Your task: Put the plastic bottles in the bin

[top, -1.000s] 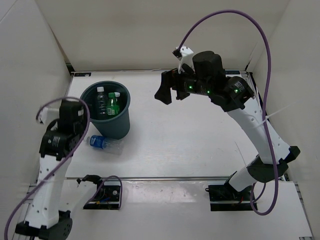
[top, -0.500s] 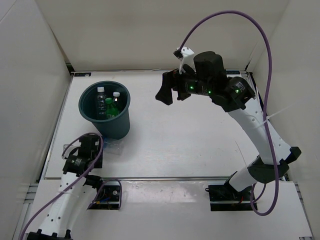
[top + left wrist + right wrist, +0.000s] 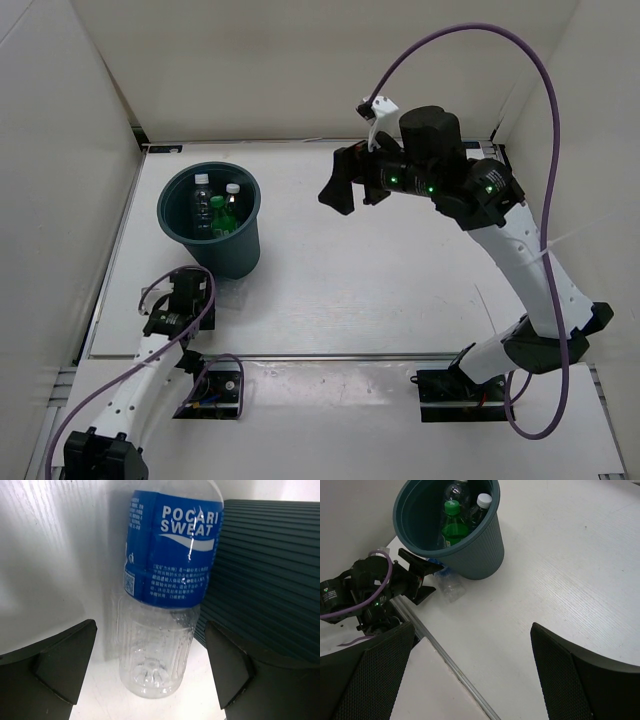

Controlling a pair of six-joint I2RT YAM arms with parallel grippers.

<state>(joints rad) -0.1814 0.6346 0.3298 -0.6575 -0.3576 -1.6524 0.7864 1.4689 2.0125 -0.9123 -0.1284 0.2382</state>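
Note:
A clear bottle with a blue Pocari Sweat label (image 3: 167, 580) lies on the table against the foot of the bin (image 3: 270, 570), its base toward me. My left gripper (image 3: 150, 675) is open, its fingers on either side of the bottle's base and not touching it. The bottle also shows in the right wrist view (image 3: 451, 586). The teal-grey bin (image 3: 245, 235) holds three upright bottles: green (image 3: 217, 213) and two clear ones with white caps (image 3: 201, 181) (image 3: 233, 189). My right gripper (image 3: 340, 185) is open and empty, high above the table's middle.
White walls close in the table on the left, back and right. A metal rail (image 3: 330, 355) runs along the table's front edge, just in front of the left gripper (image 3: 188, 292). The bin stands at the table's left.
My left arm has dropped from beside the bin to table level and brought its open jaws up to the lying bottle. The right arm has shifted slightly to the right.

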